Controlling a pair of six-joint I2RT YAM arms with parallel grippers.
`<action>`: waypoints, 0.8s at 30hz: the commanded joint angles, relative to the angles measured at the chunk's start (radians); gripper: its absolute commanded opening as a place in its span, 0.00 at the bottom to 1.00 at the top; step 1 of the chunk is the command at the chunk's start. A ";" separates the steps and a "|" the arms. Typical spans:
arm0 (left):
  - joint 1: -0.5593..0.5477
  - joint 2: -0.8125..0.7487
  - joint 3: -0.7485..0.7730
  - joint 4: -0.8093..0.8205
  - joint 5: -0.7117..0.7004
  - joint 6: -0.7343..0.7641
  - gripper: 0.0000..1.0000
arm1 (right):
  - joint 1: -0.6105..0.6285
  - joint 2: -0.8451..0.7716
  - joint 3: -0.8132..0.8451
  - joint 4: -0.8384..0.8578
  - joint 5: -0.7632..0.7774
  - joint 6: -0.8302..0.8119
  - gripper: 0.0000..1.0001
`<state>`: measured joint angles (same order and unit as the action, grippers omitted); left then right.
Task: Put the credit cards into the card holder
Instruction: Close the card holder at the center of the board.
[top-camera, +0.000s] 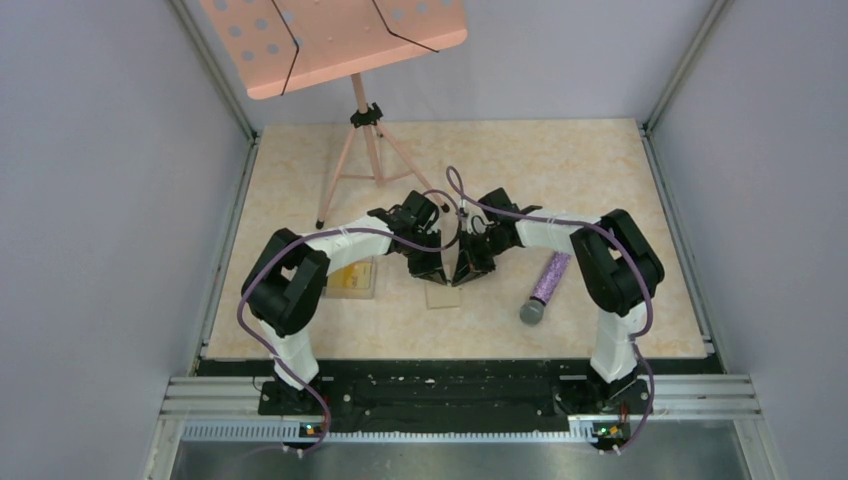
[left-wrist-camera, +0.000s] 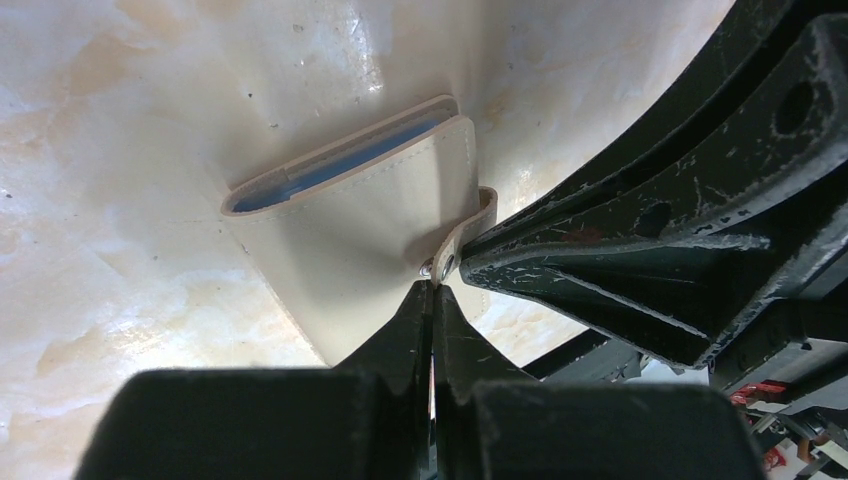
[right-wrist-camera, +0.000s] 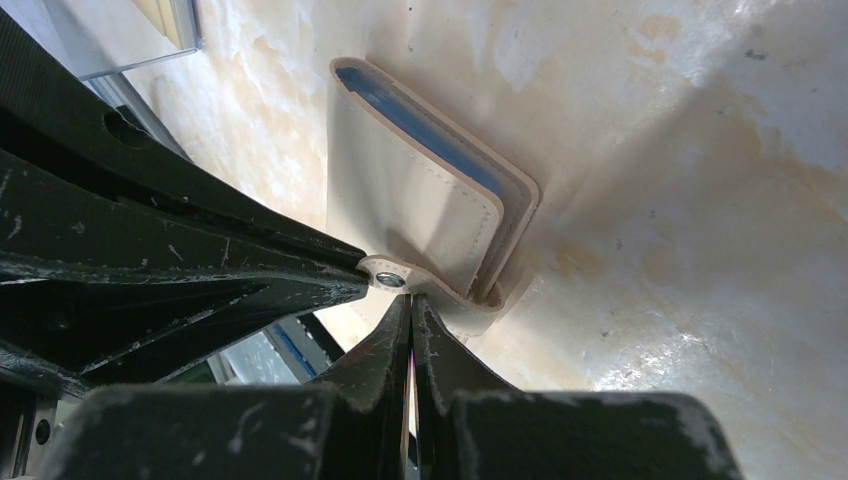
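The tan card holder (top-camera: 443, 296) lies on the table under both grippers, folded, with its blue inside showing at the open edge (left-wrist-camera: 340, 170). Its snap tab (right-wrist-camera: 400, 274) sticks out loose from the face. My left gripper (left-wrist-camera: 432, 287) is shut, its tips touching the tab by the metal snap. My right gripper (right-wrist-camera: 411, 300) is shut too, its tips against the tab's strap from the other side. I see nothing between either pair of fingers. A gold-yellow card (top-camera: 350, 275) lies in the clear box to the left. The other cards are hidden.
The clear plastic box (top-camera: 352, 290) sits left of the holder, and its corner shows in the right wrist view (right-wrist-camera: 110, 45). A purple microphone (top-camera: 545, 285) lies to the right. A pink music stand (top-camera: 365, 130) stands at the back.
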<state>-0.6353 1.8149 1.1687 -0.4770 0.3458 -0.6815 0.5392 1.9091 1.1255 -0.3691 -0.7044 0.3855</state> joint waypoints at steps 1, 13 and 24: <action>0.006 -0.015 0.019 -0.008 -0.006 0.007 0.00 | 0.021 0.014 0.030 -0.009 0.007 -0.018 0.00; 0.006 0.022 0.014 -0.028 -0.005 0.015 0.00 | 0.021 -0.002 0.049 -0.003 0.010 -0.016 0.00; 0.005 0.042 0.014 -0.043 -0.013 0.018 0.00 | 0.022 -0.006 0.049 0.026 0.007 -0.006 0.00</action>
<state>-0.6334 1.8423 1.1687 -0.4938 0.3500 -0.6811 0.5415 1.9091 1.1324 -0.3824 -0.7017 0.3859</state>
